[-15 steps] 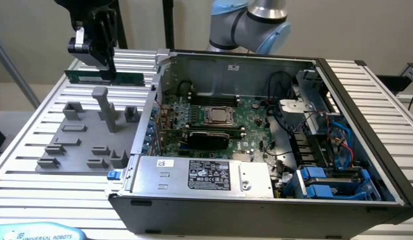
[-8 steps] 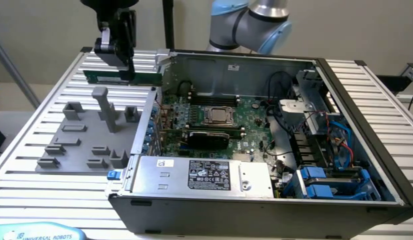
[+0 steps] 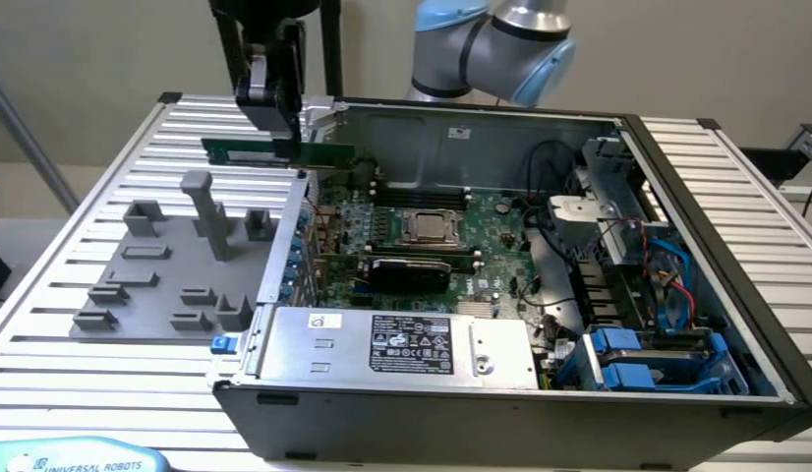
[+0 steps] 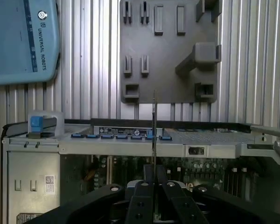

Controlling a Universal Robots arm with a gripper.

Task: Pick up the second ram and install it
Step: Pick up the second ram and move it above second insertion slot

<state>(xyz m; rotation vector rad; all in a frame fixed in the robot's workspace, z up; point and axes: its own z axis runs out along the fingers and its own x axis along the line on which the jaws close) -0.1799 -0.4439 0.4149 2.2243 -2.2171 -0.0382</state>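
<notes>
Above the case rim (image 3: 485, 104), second ram (image 3: 236, 148) level, on edge, in hand (image 3: 285, 140).

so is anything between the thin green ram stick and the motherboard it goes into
Only the grey metal case's side wall, under the thin green ram stick held by the black gripper. Past it, the large green motherboard lies uncovered.

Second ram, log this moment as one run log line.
gripper: jaws shut on second ram | location: in air above computer case wall beside grey fixture | install: not done
</notes>
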